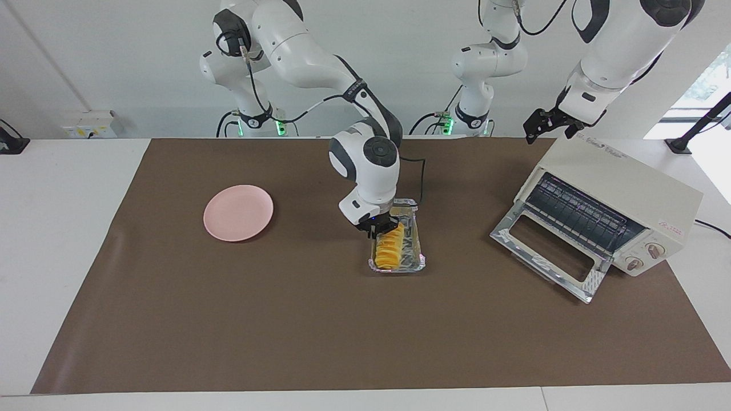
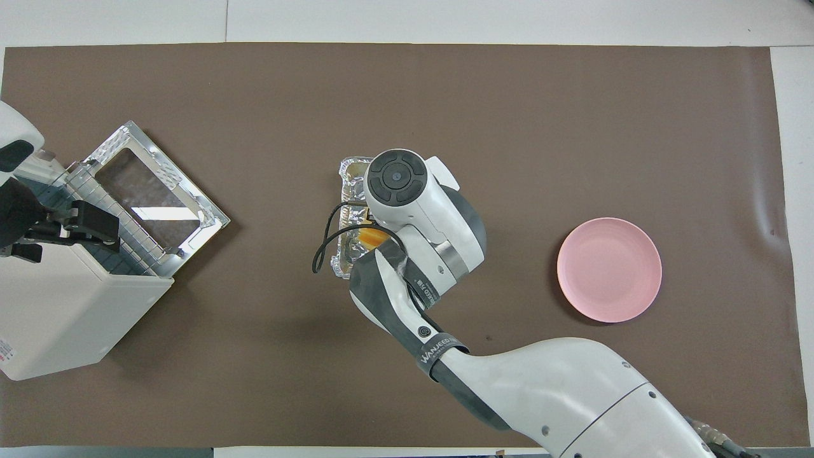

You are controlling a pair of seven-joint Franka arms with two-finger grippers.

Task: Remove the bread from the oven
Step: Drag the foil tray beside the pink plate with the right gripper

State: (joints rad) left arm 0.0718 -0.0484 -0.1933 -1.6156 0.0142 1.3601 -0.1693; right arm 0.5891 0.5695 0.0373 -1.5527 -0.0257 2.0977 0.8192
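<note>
The bread [image 1: 389, 249], a ridged yellow-orange loaf, lies in a shiny foil tray [image 1: 415, 244] on the brown mat at mid-table, outside the oven. My right gripper [image 1: 384, 226] is down at the tray's end nearer the robots, its fingers closed on the thin foil rim. In the overhead view the right arm covers most of the tray [image 2: 348, 175]; only a bit of bread [image 2: 371, 236] shows. The cream-white oven [image 1: 622, 188] stands toward the left arm's end, with its glass door [image 1: 548, 251] dropped open and its rack bare. My left gripper [image 1: 546, 127] waits open over the oven's top.
A pink plate [image 1: 238, 212] lies on the mat toward the right arm's end; it also shows in the overhead view [image 2: 609, 269]. The open oven door [image 2: 152, 197] juts out over the mat. A black cable [image 2: 324, 245] loops from the right wrist beside the tray.
</note>
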